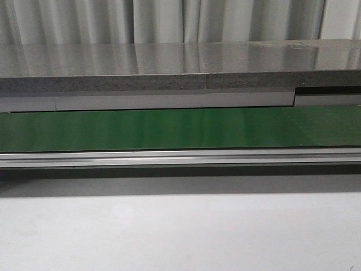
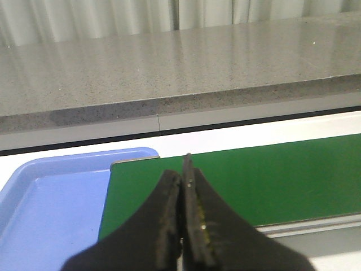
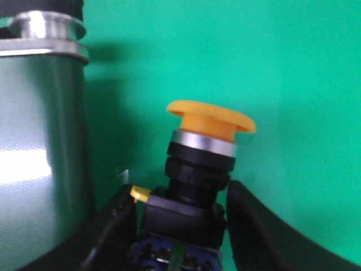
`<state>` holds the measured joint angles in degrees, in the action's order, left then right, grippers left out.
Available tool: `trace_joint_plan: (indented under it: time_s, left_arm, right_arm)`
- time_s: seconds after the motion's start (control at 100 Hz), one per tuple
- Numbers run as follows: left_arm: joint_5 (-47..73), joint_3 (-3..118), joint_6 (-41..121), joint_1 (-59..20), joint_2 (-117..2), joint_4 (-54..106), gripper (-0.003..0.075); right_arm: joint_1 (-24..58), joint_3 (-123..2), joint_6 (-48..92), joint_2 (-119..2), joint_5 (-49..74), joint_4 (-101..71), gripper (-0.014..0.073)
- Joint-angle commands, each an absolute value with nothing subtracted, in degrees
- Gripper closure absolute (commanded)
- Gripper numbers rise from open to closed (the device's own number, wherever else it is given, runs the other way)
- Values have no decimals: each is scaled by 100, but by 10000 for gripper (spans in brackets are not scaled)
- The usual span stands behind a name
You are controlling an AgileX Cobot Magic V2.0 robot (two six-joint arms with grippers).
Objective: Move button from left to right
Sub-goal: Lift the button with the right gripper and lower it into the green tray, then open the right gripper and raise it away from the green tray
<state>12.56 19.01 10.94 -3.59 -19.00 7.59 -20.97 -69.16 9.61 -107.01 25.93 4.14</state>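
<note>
In the right wrist view the right gripper (image 3: pixel 183 226) sits closest to the lens, its two black fingers (image 3: pixel 113 226) standing on either side of the button (image 3: pixel 203 164). The black body of the button is between them, pressed by the fingers on both sides, so the gripper is grasping it. The round yellow-orange cap points away from the gripper, above a silver ring and a black collar. A small yellow tab shows at one corner of the body, and blue parts show below it. Behind the button lies a green surface (image 3: pixel 293 68). Just beside the button stands a shiny metal cylinder (image 3: pixel 39 147) with a ringed rim at its end.

In the left wrist view the left gripper (image 2: pixel 184 175) has its dark fingers (image 2: pixel 166 220) pressed flat together with nothing between them. Beyond it lie a green belt (image 2: pixel 254 180) and, next to the belt's end, a blue tray (image 2: pixel 51 209). A grey speckled counter (image 2: pixel 169 73) runs behind, with pale curtains further back.

The front view shows the green belt (image 1: pixel 169 129) running across, a metal rail (image 1: pixel 180 157) along its near edge, a white table (image 1: pixel 180 231) in front and the grey counter (image 1: pixel 169 68) behind. Neither arm nor the button shows in that view.
</note>
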Motion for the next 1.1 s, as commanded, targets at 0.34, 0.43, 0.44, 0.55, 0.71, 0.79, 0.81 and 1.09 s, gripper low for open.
trace_joint_plan:
  time_s: [0.34, 0.43, 0.44, 0.55, 0.71, 0.79, 0.81, 1.09]
  left_arm:
    - [853, 2047, 1073, -395, -1931, 827, 739]
    - [853, 2047, 1073, -395, -1931, 827, 739]
    - [853, 2047, 1073, -395, -1931, 827, 739]
    - [853, 2047, 1073, -395, -1931, 827, 739]
    - [853, 2047, 1073, -395, -1931, 827, 739]
    - [853, 2047, 1073, -395, -1931, 827, 739]
    - [853, 2047, 1073, -395, -1931, 827, 739]
    - [853, 2047, 1073, -395, -1931, 827, 739]
  right_arm:
    - [-2139, -7094, 1019, -10416, 2384, 461, 113]
    - [-2139, -7094, 1019, -10410, 2410, 461, 109]
    - [-2139, -7094, 1019, -10410, 2418, 461, 109]
    - [-2139, -7094, 1019, -10336, 2437, 435, 110]
    - [-2126, -7094, 1014, -9980, 2238, 221, 110]
    - [-2068, -7094, 1014, -9734, 2089, 0, 110]
    - [-2046, -7094, 1014, -9667, 2065, -32, 110]
    - [-1419, -7086, 1014, -8758, 1881, -342, 110]
